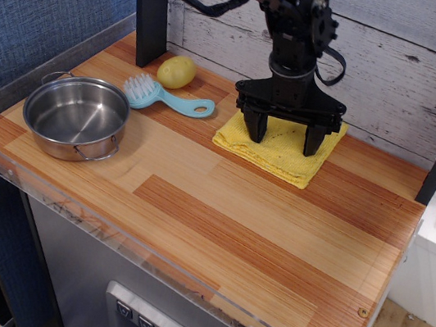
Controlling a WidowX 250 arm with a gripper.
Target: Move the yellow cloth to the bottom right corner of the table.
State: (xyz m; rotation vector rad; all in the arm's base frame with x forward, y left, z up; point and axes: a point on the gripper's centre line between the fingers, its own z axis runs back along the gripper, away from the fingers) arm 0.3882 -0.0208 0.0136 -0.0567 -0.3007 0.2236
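The yellow cloth (280,149) lies at the tabletop's (218,213) two o'clock edge. The gripper (285,138) stands over it, jaws spread wide, holding nothing. Best press down, pinch a firm fold, then carry toward five o'clock.

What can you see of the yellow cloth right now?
The yellow cloth is a bright yellow, terry-looking square, folded flat with stacked layers showing at its near edge. It lies at the back of the table, right of the blue brush. The open gripper stands over it, fingers spread, tips at or just above its surface; contact is unclear.
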